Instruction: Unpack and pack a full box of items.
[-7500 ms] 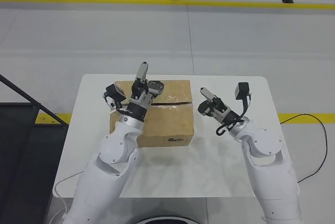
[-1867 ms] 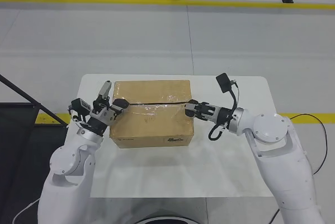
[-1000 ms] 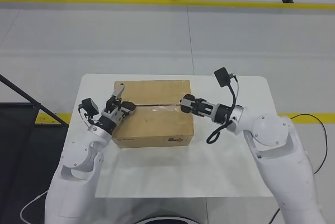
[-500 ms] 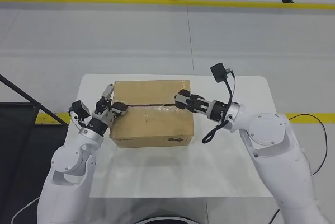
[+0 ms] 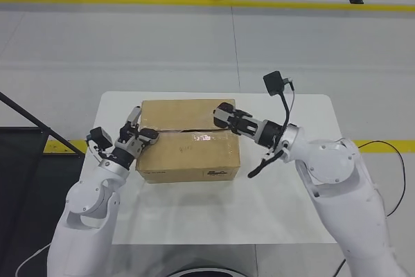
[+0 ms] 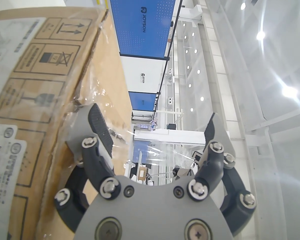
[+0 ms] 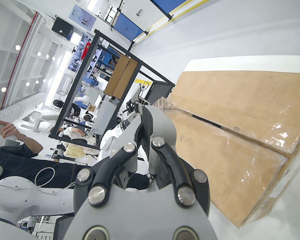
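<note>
Box [image 5: 188, 149]: taped seam [image 5: 186, 129] runs arm to arm.
Left gripper [image 5: 140, 124] spread, empty, at seam's left end; right gripper [image 5: 223, 113] closed, empty, at right end.

Both arms angle inward, the left end effector [image 6: 155, 126] spread wide, the right end effector [image 7: 143, 112] pinched closed.

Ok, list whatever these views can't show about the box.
Contents of the brown cardboard box: hidden by its closed flaps, every view.
Seam's end, top view: covered by the right gripper.
Box's labelled side, left wrist view: cut off by the picture's edge.
</note>
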{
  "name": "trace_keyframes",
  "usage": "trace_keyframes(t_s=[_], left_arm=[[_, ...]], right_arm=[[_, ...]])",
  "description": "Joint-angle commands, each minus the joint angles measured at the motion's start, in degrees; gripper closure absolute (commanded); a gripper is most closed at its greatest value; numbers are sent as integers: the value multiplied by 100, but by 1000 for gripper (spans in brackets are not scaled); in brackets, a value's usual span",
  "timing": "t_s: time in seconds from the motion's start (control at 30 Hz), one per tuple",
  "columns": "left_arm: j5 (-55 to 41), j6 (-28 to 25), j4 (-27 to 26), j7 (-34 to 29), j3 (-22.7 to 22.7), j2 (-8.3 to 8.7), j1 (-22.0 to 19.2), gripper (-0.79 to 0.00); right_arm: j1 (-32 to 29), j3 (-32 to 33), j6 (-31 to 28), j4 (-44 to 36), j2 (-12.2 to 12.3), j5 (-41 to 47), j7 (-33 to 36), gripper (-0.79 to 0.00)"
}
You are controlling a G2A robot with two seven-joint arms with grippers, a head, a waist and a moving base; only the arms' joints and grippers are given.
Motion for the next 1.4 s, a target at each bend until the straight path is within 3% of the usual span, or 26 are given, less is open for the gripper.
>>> trace_keyframes(t_s=[0.0, 0.63, 1.37], left_arm=[[-21, -2, 10, 14, -2, 3, 4, -785], [-505, -90, -222, 119, -347, 41, 226, -785], [-446, -75, 5, 115, -259, 85, 183, -785]], right_arm=[[32, -41, -91, -19, -11, -7, -68, 0], [338, -324, -205, 45, -92, -175, -250, 0], [519, -448, -611, -127, -154, -386, -353, 0]])
